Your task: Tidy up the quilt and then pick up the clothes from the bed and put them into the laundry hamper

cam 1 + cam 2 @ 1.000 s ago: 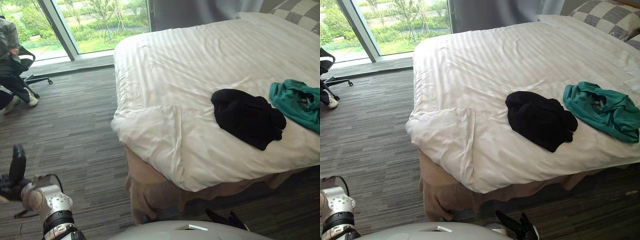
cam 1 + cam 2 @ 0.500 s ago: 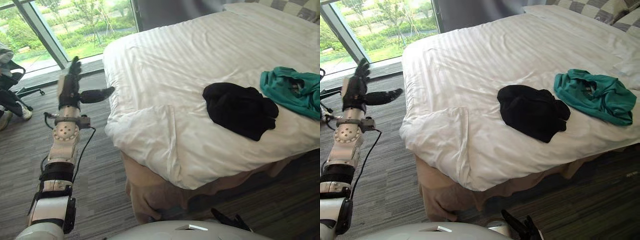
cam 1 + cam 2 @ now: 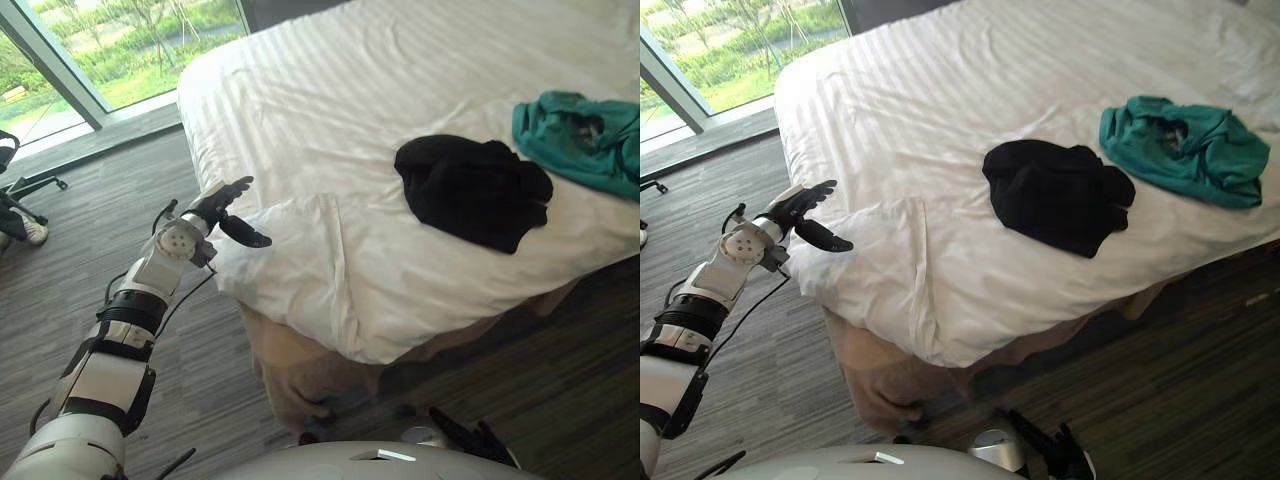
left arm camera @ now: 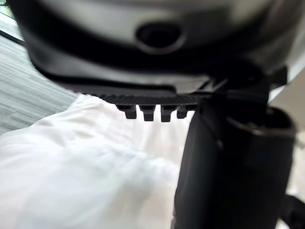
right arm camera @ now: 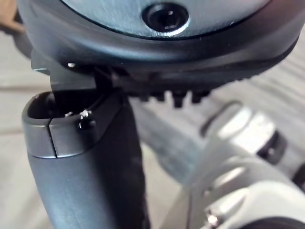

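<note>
Half a second back had the left hand [image 3: 222,205] raised high off the bed's window-side edge. Now has it lowered to the near corner of the quilt [image 3: 330,110], right by the turned-back flap [image 3: 295,255], fingers straight and spread wide, thumb stuck out over the flap's edge, holding nothing. Cannot tell whether touching or just short. Puts the bed's shift within both eye views down to the head moving, not the bedding. Reads this as the reach for the first step: taking the flap to pull the quilt flat, with no grasp made yet. Leaves the black garment [image 3: 470,190] and the teal garment [image 3: 575,125] side by side on the quilt toward the right, untouched, well away from that hand. Keeps the right hand [image 3: 1045,450] low at the foot of the bed, fingers loosely straight, empty. Has bare carpet [image 3: 110,210] open to the left of the corner, toward the window [image 3: 90,50]. Has the quilt's hem hanging over the tan bed skirt [image 3: 300,365] just below the flap, so should probably come at it from above or outside. Ought to tug gently, since a hard pull could drag the garments along.
</note>
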You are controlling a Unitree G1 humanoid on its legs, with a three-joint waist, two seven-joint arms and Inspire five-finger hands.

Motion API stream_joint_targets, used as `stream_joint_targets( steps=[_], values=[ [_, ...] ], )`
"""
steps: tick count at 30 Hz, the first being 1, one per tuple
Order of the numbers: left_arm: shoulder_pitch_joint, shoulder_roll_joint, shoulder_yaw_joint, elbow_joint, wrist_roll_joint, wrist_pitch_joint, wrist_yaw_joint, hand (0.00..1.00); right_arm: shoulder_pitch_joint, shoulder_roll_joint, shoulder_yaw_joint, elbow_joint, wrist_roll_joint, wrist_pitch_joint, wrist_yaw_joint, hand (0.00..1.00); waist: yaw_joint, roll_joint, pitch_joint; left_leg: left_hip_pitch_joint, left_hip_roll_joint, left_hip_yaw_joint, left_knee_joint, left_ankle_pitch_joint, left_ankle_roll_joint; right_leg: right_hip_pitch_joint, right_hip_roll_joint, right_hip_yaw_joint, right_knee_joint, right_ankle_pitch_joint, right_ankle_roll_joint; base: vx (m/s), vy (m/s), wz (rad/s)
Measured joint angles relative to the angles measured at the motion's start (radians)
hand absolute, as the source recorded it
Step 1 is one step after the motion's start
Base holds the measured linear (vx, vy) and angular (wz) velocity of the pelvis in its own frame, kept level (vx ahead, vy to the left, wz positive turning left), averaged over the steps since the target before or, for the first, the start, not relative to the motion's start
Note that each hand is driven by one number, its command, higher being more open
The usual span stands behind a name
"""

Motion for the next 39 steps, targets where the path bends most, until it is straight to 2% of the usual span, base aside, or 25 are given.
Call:
stream_joint_targets(
  steps=[1,3,5,6,10,15,19,22,24,26,29,31,32,35,36,39],
  values=[
    [-0.013,0.000,-0.007,0.000,0.016,0.020,-0.018,1.00,-0.048,-0.029,0.000,-0.017,0.001,0.008,0.000,1.00,-0.012,0.021,0.042,-0.038,-0.015,0.010,-0.001,0.015,0.017,-0.062,-0.012,0.015,0.039,-0.005,0.007,-0.10,0.045,-0.13],
    [-0.041,0.000,-0.008,-0.001,0.035,0.045,-0.038,1.00,-0.098,-0.048,0.000,-0.058,0.003,0.019,-0.002,1.00,-0.025,0.036,0.091,-0.089,-0.032,0.015,-0.003,0.035,0.029,-0.138,-0.027,0.029,0.094,-0.012,0.017,-0.12,0.038,-0.11],
    [-0.075,0.000,-0.008,-0.002,0.053,0.050,-0.042,1.00,-0.131,-0.054,0.001,-0.100,0.005,0.019,-0.002,1.00,-0.027,0.036,0.132,-0.134,-0.043,0.025,-0.006,0.059,0.038,-0.210,-0.036,0.043,0.141,-0.016,0.020,-0.14,0.008,-0.03],
    [-0.087,0.001,-0.006,-0.009,0.061,0.046,-0.041,0.00,-0.134,-0.055,0.001,-0.124,0.013,0.019,-0.002,1.00,-0.027,0.035,0.138,-0.159,-0.049,0.027,-0.013,0.075,0.041,-0.248,-0.041,0.044,0.166,-0.021,0.021,-0.11,-0.020,0.09],
    [-0.096,0.026,-0.003,-0.044,0.104,0.015,-0.052,0.00,-0.131,-0.061,0.001,-0.175,0.019,0.016,0.004,1.00,-0.023,0.018,0.154,-0.162,-0.051,0.038,-0.040,0.093,0.043,-0.294,-0.053,0.041,0.232,-0.060,0.013,-0.07,-0.023,0.08],
    [-0.085,0.021,-0.002,-0.040,0.213,-0.053,-0.016,0.00,-0.130,-0.062,0.004,-0.208,0.010,-0.006,0.033,1.00,-0.026,0.008,0.160,-0.161,-0.058,0.045,-0.040,0.088,0.039,-0.298,-0.064,0.041,0.248,-0.066,0.018,0.00,-0.002,0.01],
    [-0.044,-0.020,-0.008,-0.031,0.280,-0.093,0.025,0.00,-0.121,-0.058,0.036,-0.205,-0.006,-0.012,0.047,1.00,-0.033,0.006,0.158,-0.138,-0.055,0.047,-0.040,0.083,0.032,-0.265,-0.066,0.028,0.242,-0.062,0.027,0.07,0.003,0.05],
    [-0.017,-0.023,-0.047,-0.006,0.281,-0.105,0.034,0.00,-0.121,-0.055,0.058,-0.192,-0.038,-0.027,0.054,1.00,-0.048,0.005,0.151,-0.099,-0.050,0.036,-0.040,0.078,0.025,-0.205,-0.066,0.005,0.219,-0.062,0.027,0.07,-0.008,0.14],
    [0.010,-0.023,-0.092,-0.007,0.276,-0.116,0.030,0.00,-0.121,-0.057,0.058,-0.155,-0.039,-0.027,0.052,1.00,-0.053,0.006,0.125,-0.077,-0.047,0.008,-0.039,0.072,0.016,-0.156,-0.066,-0.020,0.185,-0.059,0.030,0.07,-0.011,0.25],
    [0.073,-0.011,-0.111,-0.071,0.269,-0.127,-0.012,0.00,-0.120,-0.057,0.063,-0.107,-0.038,-0.025,0.043,1.00,-0.054,-0.001,0.081,-0.065,-0.045,-0.027,-0.038,0.066,0.012,-0.109,-0.066,-0.046,0.142,-0.053,0.037,0.08,-0.005,0.28],
    [0.163,0.007,-0.110,-0.162,0.222,-0.125,-0.075,0.00,-0.120,-0.059,0.070,-0.078,-0.038,-0.020,0.031,1.00,-0.044,-0.011,0.066,-0.046,-0.047,-0.060,-0.034,0.057,0.015,-0.053,-0.065,-0.076,0.100,-0.044,0.040,0.05,0.004,0.29],
    [0.268,0.028,-0.084,-0.244,0.173,-0.121,-0.138,0.00,-0.123,-0.059,0.074,-0.065,-0.037,-0.005,0.017,1.00,-0.033,-0.016,0.046,-0.047,-0.050,-0.095,-0.029,0.052,0.024,-0.014,-0.067,-0.108,0.056,-0.027,0.042,0.04,0.010,0.38],
    [0.318,0.032,-0.059,-0.270,0.151,-0.112,-0.163,1.00,-0.121,-0.059,0.079,-0.062,-0.036,0.001,0.011,1.00,-0.017,-0.020,0.040,-0.047,-0.051,-0.106,-0.019,0.047,0.026,0.003,-0.068,-0.118,0.040,-0.019,0.041,0.04,0.026,0.27],
    [0.445,0.032,0.023,-0.308,0.137,-0.075,-0.207,1.00,-0.121,-0.056,0.089,-0.040,-0.029,0.020,-0.003,1.00,0.021,-0.040,0.017,-0.047,-0.052,-0.137,-0.002,0.036,0.027,0.041,-0.069,-0.146,0.008,-0.012,0.040,0.01,0.010,0.26],
    [0.456,0.031,0.033,-0.309,0.135,-0.071,-0.210,1.00,-0.121,-0.055,0.089,-0.038,-0.027,0.022,-0.003,1.00,0.023,-0.042,0.015,-0.047,-0.052,-0.141,0.000,0.035,0.027,0.045,-0.069,-0.150,0.006,-0.012,0.040,0.00,-0.002,0.22],
    [0.582,-0.002,0.151,-0.309,0.116,-0.009,-0.203,1.00,-0.117,-0.046,0.086,-0.027,-0.027,0.041,-0.006,1.00,0.052,-0.063,-0.016,-0.045,-0.052,-0.166,0.000,0.034,0.027,0.069,-0.067,-0.178,-0.021,-0.009,0.037,-0.02,-0.007,0.22]
  ],
)
